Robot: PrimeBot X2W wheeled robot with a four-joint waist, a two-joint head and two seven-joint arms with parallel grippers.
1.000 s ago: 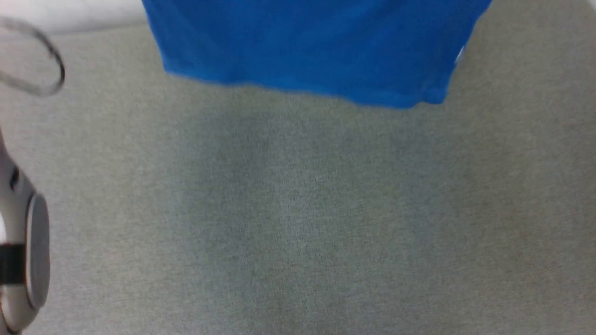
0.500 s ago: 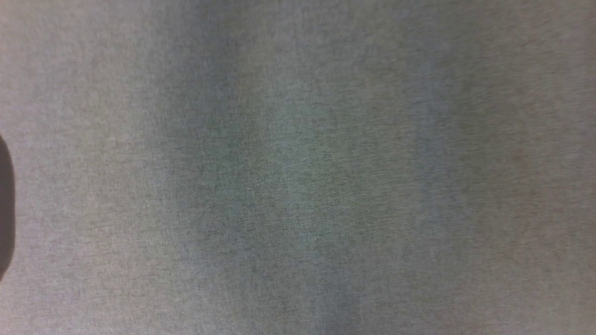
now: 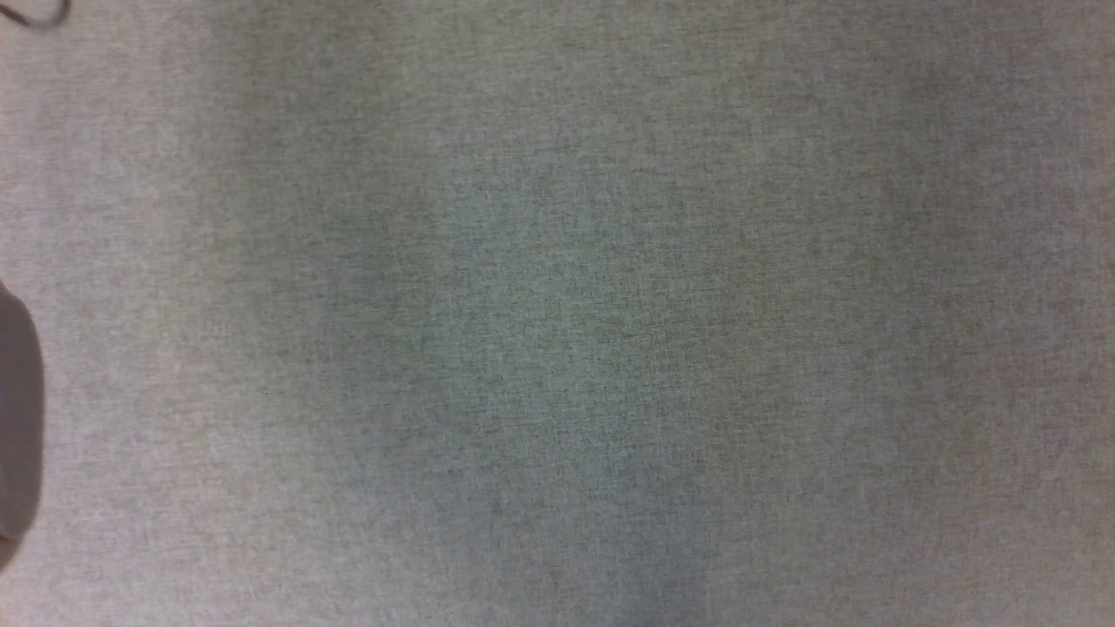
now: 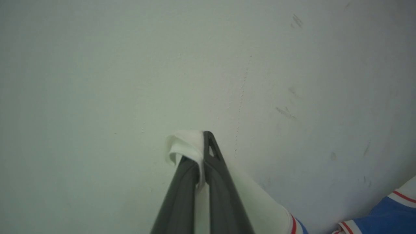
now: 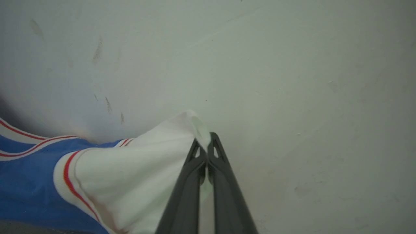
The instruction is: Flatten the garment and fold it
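Cloth is pinched on both sides. Left end effector (image 4: 198, 149) is shut tight on a white sleeve of the garment (image 4: 260, 201). Right end effector (image 5: 205, 143) is shut tight on a white sleeve too. A second ago the head view had the blue hem at its top. Now it has plain grey worktop (image 3: 557, 313), likely because the head moved. The garment seems held up between the arms, ready to be laid flat.
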